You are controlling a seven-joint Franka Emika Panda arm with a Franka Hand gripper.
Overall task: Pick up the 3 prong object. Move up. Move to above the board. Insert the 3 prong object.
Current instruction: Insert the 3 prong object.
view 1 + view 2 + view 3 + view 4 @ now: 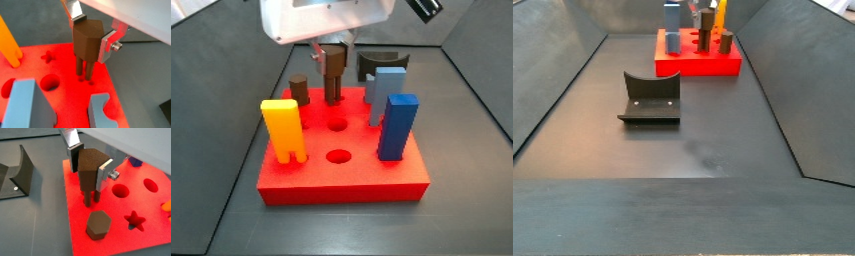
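Note:
The 3 prong object (85,46), a slim dark-brown post, stands upright over the red board (67,55). My gripper (92,33) is shut on its upper part, one silver finger on each side. Its thin prongs (89,198) hang just above the board's top near its edge. In a side view the post (334,76) hangs under the gripper (334,46) at the back of the board (345,185). In the more distant side view the board (698,66) is far off and the gripper (700,10) is above it.
On the board stand a yellow-orange forked piece (283,130), a blue block (400,127), a grey-blue arch piece (385,92) and a short brown stub (98,224). Round holes (120,190) and a star hole (135,219) are open. The dark fixture (651,98) sits on the floor beside the board.

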